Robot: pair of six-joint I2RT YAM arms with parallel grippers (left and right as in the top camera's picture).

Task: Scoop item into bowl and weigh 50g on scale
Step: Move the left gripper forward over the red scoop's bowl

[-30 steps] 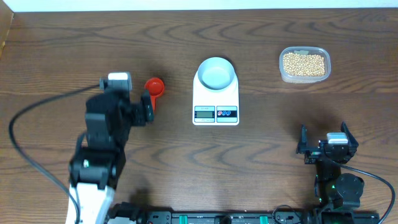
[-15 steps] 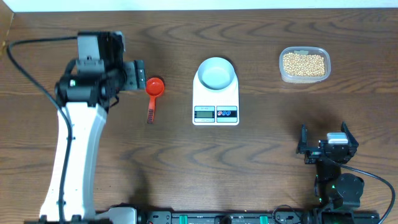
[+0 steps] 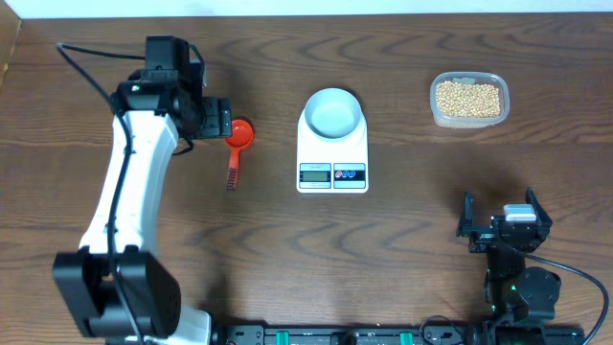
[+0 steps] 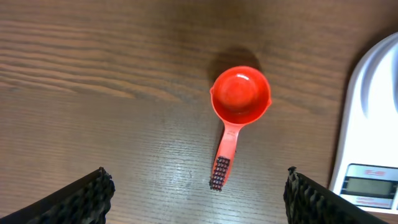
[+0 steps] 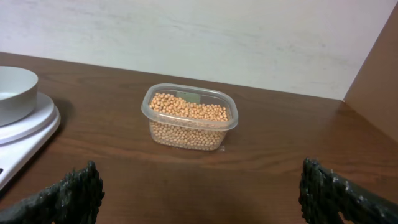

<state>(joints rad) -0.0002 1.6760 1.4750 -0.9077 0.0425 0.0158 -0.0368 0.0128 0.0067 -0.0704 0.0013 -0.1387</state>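
Note:
The item, tan-yellow beans [image 3: 468, 99] [image 5: 189, 118], fills a clear plastic tub at the back right. The pale bowl [image 3: 333, 112] [image 5: 12, 90] sits on the white scale [image 3: 332, 158] [image 4: 373, 143] at the table's centre and looks empty. A red scoop [image 3: 237, 139] [image 4: 239, 99] lies left of the scale, handle toward the front. My left gripper [image 3: 222, 117] [image 4: 198, 186] hovers open just left of the scoop's cup, holding nothing. My right gripper [image 3: 499, 213] [image 5: 200, 171] rests open near the front right, facing the tub.
The clear tub [image 3: 468, 120] stands near the table's back right edge. A black cable [image 3: 86, 72] trails from the left arm. A pale wall [image 5: 199, 37] runs behind the table.
The left arm has swung from the front left toward the back, and its gripper now sits beside the scoop's cup. Scoop, bowl, scale and right arm are unmoved.

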